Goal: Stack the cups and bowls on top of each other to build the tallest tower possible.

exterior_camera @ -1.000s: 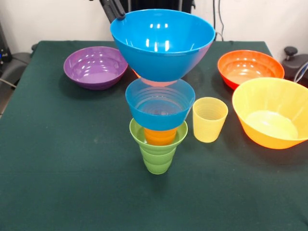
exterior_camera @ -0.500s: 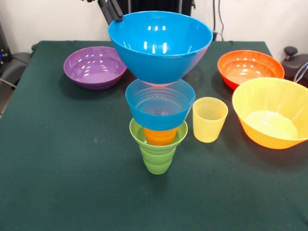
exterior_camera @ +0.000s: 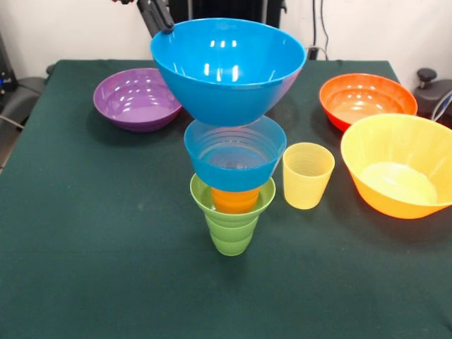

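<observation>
On the green worktop [exterior_camera: 85, 233] a three-piece tower [exterior_camera: 233, 176] is built; the hand [exterior_camera: 159, 18] is clamped on the top blue bowl [exterior_camera: 227, 70]; four pieces are left.

blue bowl [exterior_camera: 227, 70] | green cup [exterior_camera: 232, 226] | purple bowl [exterior_camera: 138, 99] | yellow cup [exterior_camera: 307, 175]
</observation>
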`<act>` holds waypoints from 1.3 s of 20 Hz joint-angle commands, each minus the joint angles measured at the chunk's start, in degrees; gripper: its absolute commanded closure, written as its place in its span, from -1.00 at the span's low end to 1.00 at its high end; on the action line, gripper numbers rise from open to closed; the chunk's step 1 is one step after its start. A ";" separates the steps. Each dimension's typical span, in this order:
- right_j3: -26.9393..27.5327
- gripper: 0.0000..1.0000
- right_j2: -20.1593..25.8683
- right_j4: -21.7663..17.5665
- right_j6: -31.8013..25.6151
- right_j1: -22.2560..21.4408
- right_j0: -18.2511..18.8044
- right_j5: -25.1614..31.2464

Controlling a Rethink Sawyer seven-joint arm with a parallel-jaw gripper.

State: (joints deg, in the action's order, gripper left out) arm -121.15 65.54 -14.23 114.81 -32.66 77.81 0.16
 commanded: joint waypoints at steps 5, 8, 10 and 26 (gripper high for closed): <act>7.63 1.00 -3.75 -2.05 0.79 3.12 -5.27 3.85; 8.39 1.00 -4.34 -2.09 0.93 3.28 -6.06 3.80; 8.74 1.00 -4.34 -2.32 0.83 3.90 -6.20 3.68; 8.14 1.00 -5.35 -3.11 1.93 4.05 -6.83 1.97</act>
State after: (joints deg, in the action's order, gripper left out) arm -114.99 64.24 -14.25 114.81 -31.54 74.20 0.17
